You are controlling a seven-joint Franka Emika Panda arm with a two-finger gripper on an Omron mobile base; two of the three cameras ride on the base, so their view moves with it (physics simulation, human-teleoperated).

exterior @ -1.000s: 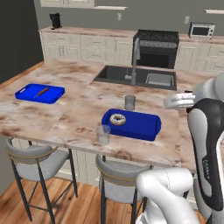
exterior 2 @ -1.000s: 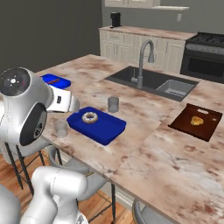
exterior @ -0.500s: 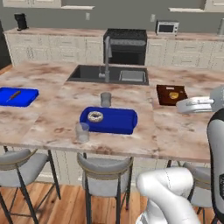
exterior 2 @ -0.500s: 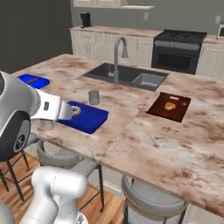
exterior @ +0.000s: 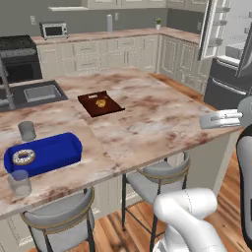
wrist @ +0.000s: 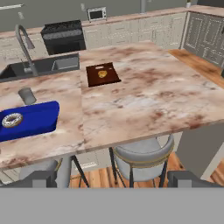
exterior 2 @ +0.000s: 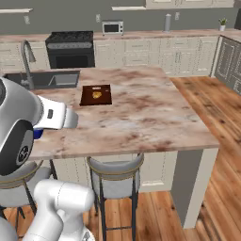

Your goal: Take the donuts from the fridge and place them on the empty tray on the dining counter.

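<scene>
One speckled white donut (exterior: 23, 157) lies at the left end of the blue tray (exterior: 59, 150) on the counter (exterior: 147, 118), with room beside it for a second. I judge the pink donut is yet to be fetched; I cannot make it out in the fridge (exterior: 227, 54), which stands with a door open at the far right of the left base view, its white shelves showing.

My gripper (wrist: 111, 178) hangs off the counter's near edge above the stools (wrist: 140, 158), its fingers spread wide and holding nothing. The arm juts level at the right of the left base view, pointing back toward the counter.

The step in hand, as I read it, is the run back to the fridge. To do it well I would keep the arm tucked while the base swings round the counter's corner, so the wrist clears the overhang and the stools. I would square up to the open compartment before reaching, not come in at an angle past the door. I would leave the fingers wide until they straddle the donut, then close gently across the ring.

Near the tray stand two glasses (exterior: 27, 131), one behind it and one in front, and further back a brown tray (exterior: 100, 103) carries a small pastry. On the return I would lower the pink donut onto the tray's bare right half, well clear of both glasses.
</scene>
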